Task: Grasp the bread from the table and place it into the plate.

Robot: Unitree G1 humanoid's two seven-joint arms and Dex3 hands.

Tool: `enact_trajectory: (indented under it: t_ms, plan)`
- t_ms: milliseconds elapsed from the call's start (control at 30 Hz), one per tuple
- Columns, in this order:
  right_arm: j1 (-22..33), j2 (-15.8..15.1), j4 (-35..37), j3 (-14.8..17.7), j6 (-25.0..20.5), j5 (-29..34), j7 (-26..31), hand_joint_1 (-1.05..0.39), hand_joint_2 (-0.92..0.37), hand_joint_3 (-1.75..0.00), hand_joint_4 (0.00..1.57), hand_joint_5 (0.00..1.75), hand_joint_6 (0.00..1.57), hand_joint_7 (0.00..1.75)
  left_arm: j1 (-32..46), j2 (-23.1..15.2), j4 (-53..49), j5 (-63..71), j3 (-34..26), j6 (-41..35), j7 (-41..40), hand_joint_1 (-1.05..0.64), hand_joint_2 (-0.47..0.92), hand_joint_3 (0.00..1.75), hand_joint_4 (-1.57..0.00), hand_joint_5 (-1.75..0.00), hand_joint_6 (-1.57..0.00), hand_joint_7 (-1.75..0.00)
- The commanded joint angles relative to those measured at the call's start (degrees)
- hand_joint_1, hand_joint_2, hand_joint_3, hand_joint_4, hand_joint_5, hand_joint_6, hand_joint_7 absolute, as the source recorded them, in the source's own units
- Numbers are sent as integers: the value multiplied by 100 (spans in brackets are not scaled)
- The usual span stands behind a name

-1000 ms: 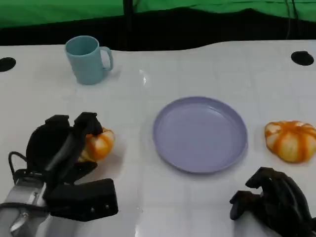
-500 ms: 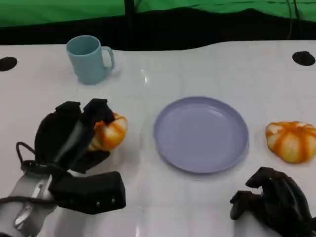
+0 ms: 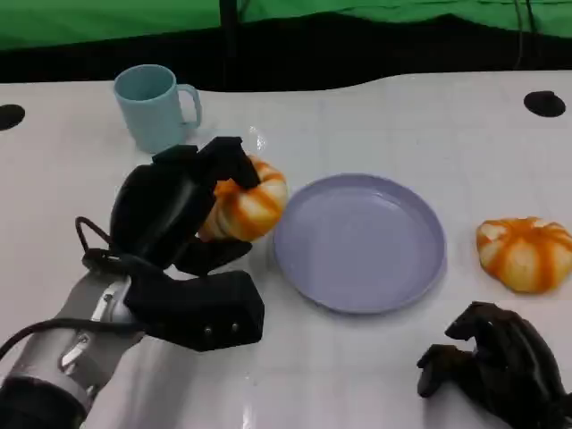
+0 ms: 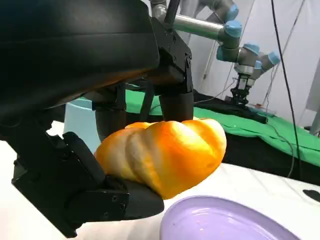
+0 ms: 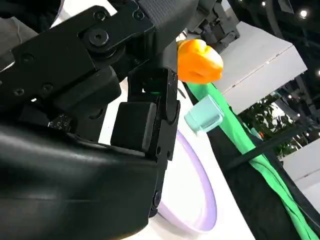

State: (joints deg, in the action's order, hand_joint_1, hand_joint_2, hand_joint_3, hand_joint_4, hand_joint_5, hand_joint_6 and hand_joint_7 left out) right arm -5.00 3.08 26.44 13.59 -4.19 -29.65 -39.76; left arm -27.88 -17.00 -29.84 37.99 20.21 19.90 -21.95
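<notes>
Left hand [image 3: 183, 210] clamps the glossy, ridged orange bread [image 3: 246, 201] just beside the smooth round lilac plate [image 3: 359, 241]; right hand [image 3: 496, 366] sits curled, holding nothing.

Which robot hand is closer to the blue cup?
Left. The left hand, holding a bread roll, is just below the cup. The right hand rests far across the table.

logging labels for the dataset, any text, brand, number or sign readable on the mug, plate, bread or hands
None can be read.
The cup, plate, held bread and second bread are plain.
The left hand and right hand show no legible marking.
</notes>
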Motion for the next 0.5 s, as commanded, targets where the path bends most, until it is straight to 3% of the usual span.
enact_trajectory:
  t_ms: [33,500]
  plan:
    - [33,-69,-55,-3,-30,-21,21,-105,-74,0,157,70,157,33,-407,204,-474,79,168,325,-107,-28,50,99,-83,-175,-59,-174]
    - [112,-35,-146,-46,-29,-38,-13,-103,-74,0,157,69,157,31,-1250,831,-1392,202,558,533,-43,-29,48,113,-91,-175,-64,-174]
